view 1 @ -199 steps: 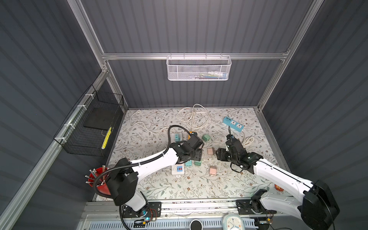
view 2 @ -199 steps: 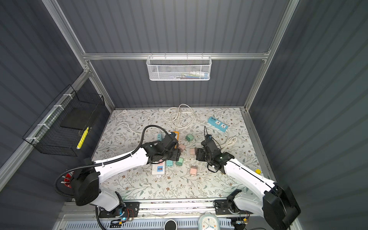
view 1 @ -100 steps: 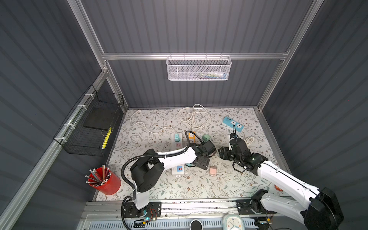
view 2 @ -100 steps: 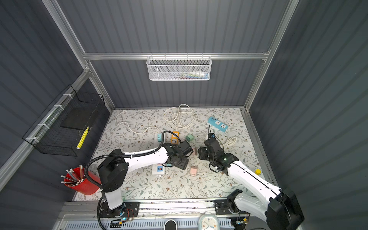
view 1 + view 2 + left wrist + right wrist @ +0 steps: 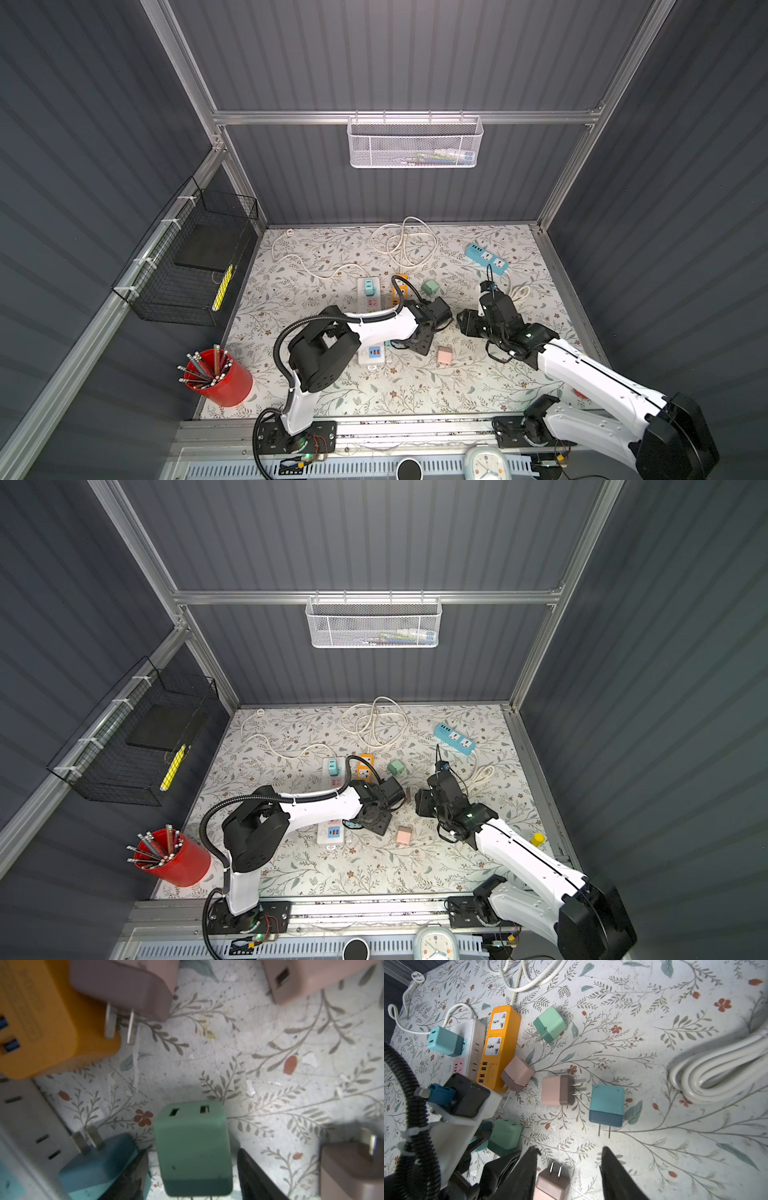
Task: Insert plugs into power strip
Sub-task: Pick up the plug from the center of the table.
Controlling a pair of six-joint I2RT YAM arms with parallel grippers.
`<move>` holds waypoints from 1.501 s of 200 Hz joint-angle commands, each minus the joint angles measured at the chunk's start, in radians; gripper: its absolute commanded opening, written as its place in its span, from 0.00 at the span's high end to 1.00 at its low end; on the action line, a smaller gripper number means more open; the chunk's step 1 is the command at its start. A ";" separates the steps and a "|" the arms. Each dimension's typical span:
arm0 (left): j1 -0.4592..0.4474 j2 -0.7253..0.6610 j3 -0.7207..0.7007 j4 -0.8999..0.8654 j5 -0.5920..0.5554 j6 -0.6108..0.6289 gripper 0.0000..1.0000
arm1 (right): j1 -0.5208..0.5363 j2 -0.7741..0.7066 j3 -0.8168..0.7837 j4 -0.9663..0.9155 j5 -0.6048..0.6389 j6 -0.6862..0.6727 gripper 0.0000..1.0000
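My left gripper (image 5: 192,1152) is open and straddles a mint green plug (image 5: 193,1147) lying on the floral mat, with narrow gaps at both fingers (image 5: 133,1176). A teal plug (image 5: 97,1163) lies beside it against the white power strip (image 5: 475,1043), which holds one teal plug (image 5: 444,1041). My right gripper (image 5: 570,1149) is open over a pink plug (image 5: 552,1184) whose prongs point away from the wrist. Loose on the mat lie a teal plug (image 5: 606,1103), two pink plugs (image 5: 556,1089) and another mint green plug (image 5: 550,1024). In both top views the grippers (image 5: 419,338) (image 5: 419,802) face each other mid-mat.
An orange power strip (image 5: 500,1043) lies beside the white one, and a blue strip (image 5: 486,257) at the back right. White cable coils (image 5: 403,245) lie at the back. A red pencil cup (image 5: 216,378) stands front left, and a black wire basket (image 5: 187,266) hangs on the left wall.
My left gripper has moved down and slightly toward the front, over the mint green plug, and its jaws have narrowed. The right gripper has barely moved.
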 commanded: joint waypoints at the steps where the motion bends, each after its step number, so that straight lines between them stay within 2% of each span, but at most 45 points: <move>1: -0.005 0.030 0.034 -0.018 -0.016 0.011 0.38 | -0.002 -0.007 -0.010 0.004 -0.002 0.007 0.49; 45: -0.005 0.037 0.032 -0.013 -0.023 0.025 0.42 | -0.003 -0.012 -0.006 0.000 -0.002 0.004 0.49; 87: -0.005 0.027 0.028 -0.012 -0.037 0.043 0.51 | -0.002 -0.008 0.005 -0.005 -0.005 0.001 0.49; 121: -0.005 -0.035 -0.017 0.074 -0.024 0.087 0.59 | -0.002 -0.005 0.015 -0.010 -0.003 -0.006 0.49; 160: -0.005 -0.177 -0.172 0.349 0.032 0.179 0.67 | -0.006 0.008 0.049 -0.040 -0.026 -0.027 0.49; 186: -0.006 -0.277 -0.301 0.583 0.056 0.255 0.67 | -0.026 0.016 0.085 -0.069 -0.122 -0.052 0.49; 206: -0.006 -0.334 -0.404 0.758 0.053 0.307 0.74 | -0.040 0.020 0.110 -0.087 -0.195 -0.070 0.49; 216: -0.006 -0.348 -0.445 0.828 0.047 0.336 0.74 | -0.042 0.020 0.119 -0.087 -0.232 -0.077 0.49; 258: -0.008 -0.377 -0.567 1.039 0.036 0.439 0.75 | -0.047 0.057 0.147 -0.052 -0.405 -0.089 0.49; 271: -0.009 -0.392 -0.610 1.118 0.046 0.459 0.76 | -0.048 0.124 0.159 -0.040 -0.483 -0.093 0.49; 300: -0.010 -0.406 -0.640 1.166 0.055 0.499 0.77 | -0.045 0.161 0.163 -0.006 -0.510 -0.084 0.48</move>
